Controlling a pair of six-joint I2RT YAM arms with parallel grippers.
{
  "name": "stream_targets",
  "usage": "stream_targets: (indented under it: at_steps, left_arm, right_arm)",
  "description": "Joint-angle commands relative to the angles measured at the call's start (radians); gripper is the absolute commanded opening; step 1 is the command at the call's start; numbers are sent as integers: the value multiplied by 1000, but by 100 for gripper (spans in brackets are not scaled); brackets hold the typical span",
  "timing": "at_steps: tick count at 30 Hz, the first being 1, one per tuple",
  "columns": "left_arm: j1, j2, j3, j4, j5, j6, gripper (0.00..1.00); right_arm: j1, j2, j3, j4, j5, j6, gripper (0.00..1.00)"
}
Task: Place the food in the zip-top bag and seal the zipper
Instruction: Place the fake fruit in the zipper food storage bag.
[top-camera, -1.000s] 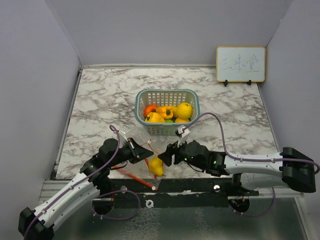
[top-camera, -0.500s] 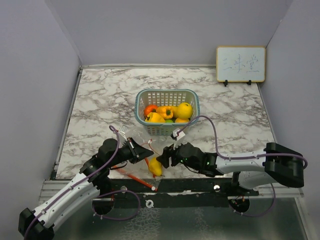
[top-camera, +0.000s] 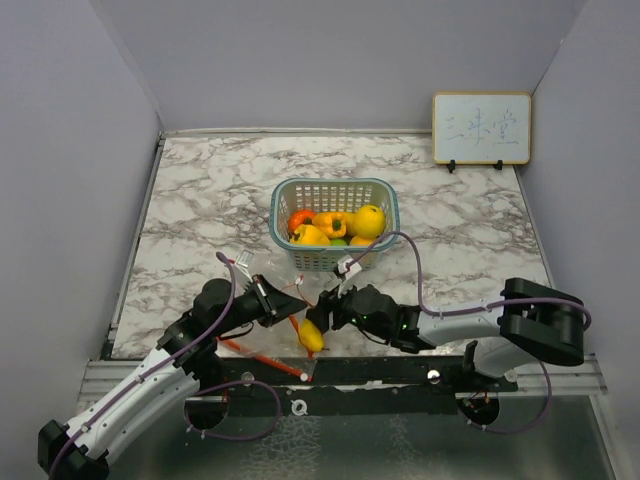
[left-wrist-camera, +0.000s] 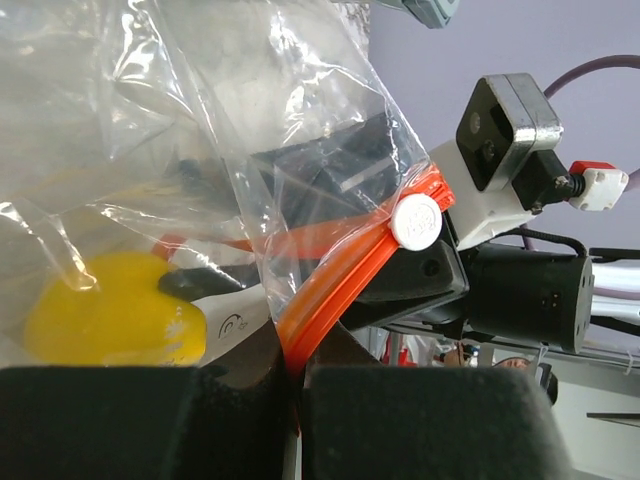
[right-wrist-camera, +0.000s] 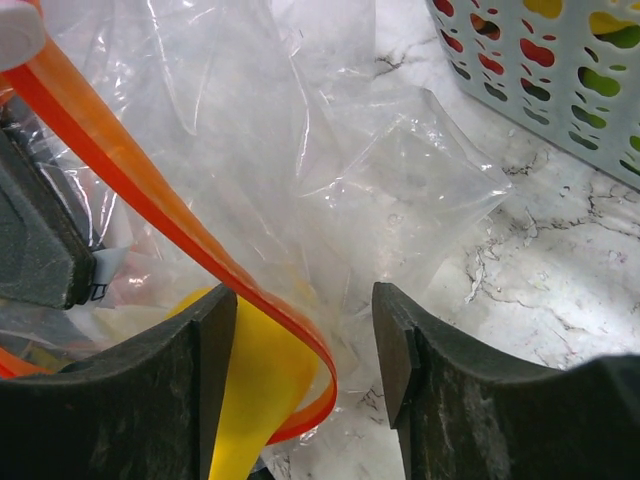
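Observation:
The clear zip-top bag (top-camera: 270, 300) lies crumpled at the table's near edge. My left gripper (top-camera: 283, 310) is shut on its orange-red zipper (left-wrist-camera: 330, 290) near the white slider (left-wrist-camera: 417, 221). A yellow food piece (top-camera: 312, 336) sits at the bag's mouth and shows through the plastic in the left wrist view (left-wrist-camera: 110, 312). My right gripper (top-camera: 326, 305) is open right over the bag; its jaws (right-wrist-camera: 300, 340) stand apart, with the yellow piece (right-wrist-camera: 250, 390) against the left finger and the zipper (right-wrist-camera: 150, 190) looping across. More food fills the teal basket (top-camera: 335, 262).
The basket holds a yellow ball (top-camera: 369, 220), a yellow-orange pepper (top-camera: 331, 223), a red piece (top-camera: 299, 219) and a green one, and its wall shows in the right wrist view (right-wrist-camera: 560, 80). A small whiteboard (top-camera: 481, 128) stands at the back right. Purple cables trail both arms.
My right arm has reached left, bringing its open gripper up against the bag's mouth and the yellow piece. The left gripper has kept its hold on the zipper.

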Motion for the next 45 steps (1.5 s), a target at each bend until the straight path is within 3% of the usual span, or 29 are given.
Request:
stream_targets:
  at_steps: [1,5,6,10,15,21,26,32,36,38,42,45]
  left_arm:
    - [-2,-17,37,10,-6,-56,0]
    - [0,-28,52,-12,-17,-61,0]
    - [-2,-33,59,-27,-20,-61,0]
    - [-1,-42,125,-149,-41,-31,0]
    - [-1,10,287,-415,-84,78,0]
    - [-1,113,371,-597,-86,169,0]
    - [0,169,439,-701,-132,251,0]
    - [-1,297,626,-855,-215,416,0]
    - [0,362,717,-922,-228,520,0]
    - [-1,374,719,-873,-157,533,0]
    - [-1,331,616,-608,20,454,0]
    - [-1,327,506,-510,59,395,0]
  right_arm:
    - [4,38,17,72,-17,-21,52]
    - [5,21,55,-2,-8,-22,10]
    - [5,5,75,-66,1,-23,4]
    - [5,-116,234,-498,74,-4,2]
    - [4,-245,485,-1043,158,-91,2]
    - [4,-229,680,-1397,191,-81,2]
    - [5,-246,685,-1483,200,-46,2]
    - [-21,-287,717,-1604,335,-14,2]
    - [-47,-304,755,-1603,365,-45,3]
    - [-48,-309,764,-1532,331,-95,2]
    - [-48,-324,730,-1249,122,-239,2]
    - [-48,-293,739,-1108,-11,-282,2]
